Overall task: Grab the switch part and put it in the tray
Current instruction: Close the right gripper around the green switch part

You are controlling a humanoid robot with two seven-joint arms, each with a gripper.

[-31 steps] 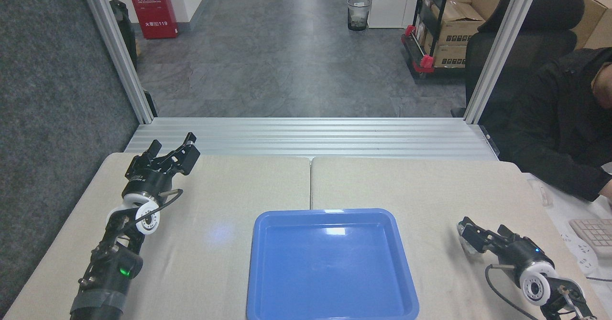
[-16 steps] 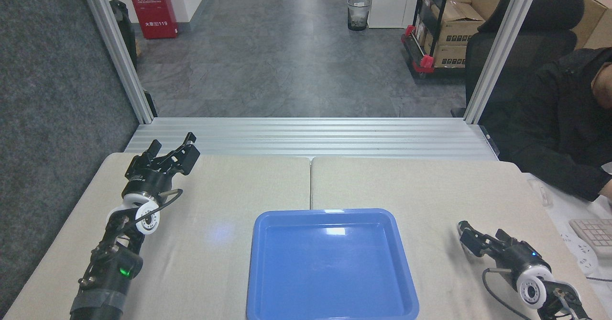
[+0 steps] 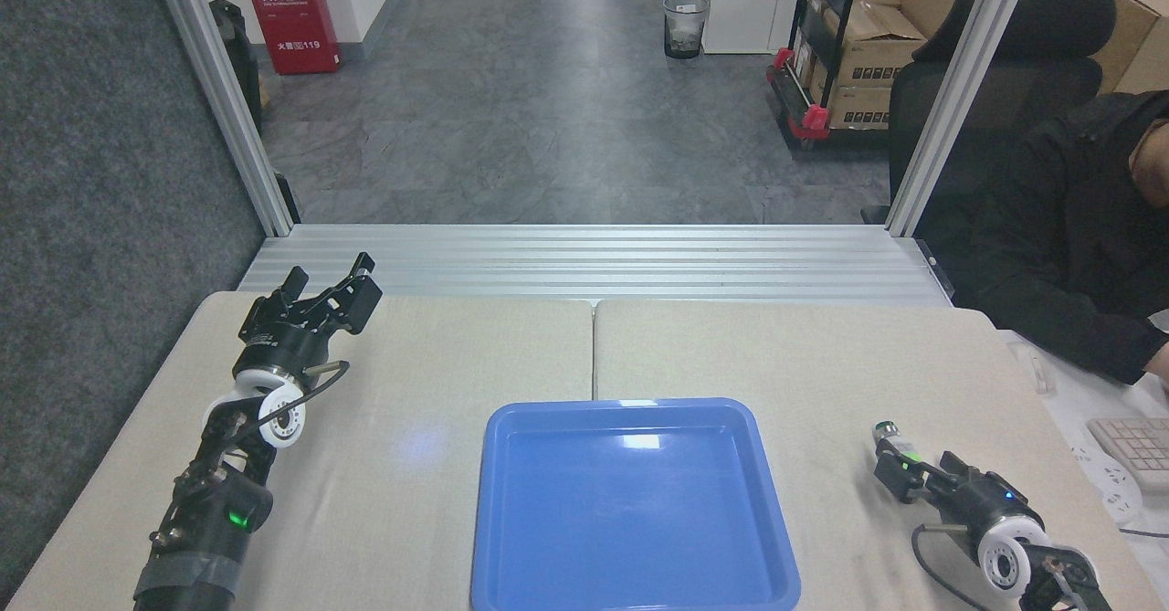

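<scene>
On the beige table (image 3: 438, 355), my right gripper (image 3: 900, 474) sits low at the near right with the switch part (image 3: 895, 444) right at its fingertips — the dark round end and a flash of green clip poke out on the far side of the fingers. The part is small here; I cannot tell whether the jaws are clamped on it or merely touching it, nor how wide they stand. Its long axis appears to run away from me and slightly leftward, roughly in line with the gripper.

The tray (image 3: 493, 501) lies to the left of that gripper, well apart from it, with bare tabletop between its right rim and the part. My left gripper (image 3: 329, 296) is far off at the table's far-left corner, its jaws apart and holding nothing — so the right arm is plainly the nearer one.

My judgement: the coming move is to close the right jaws on the part, before a lift and a leftward carry over the raised rim. The path looks open; the table's right edge, a keyboard (image 3: 1137, 437) and a seated person's sleeve (image 3: 1078, 319) lie on the other side, away from it.
</scene>
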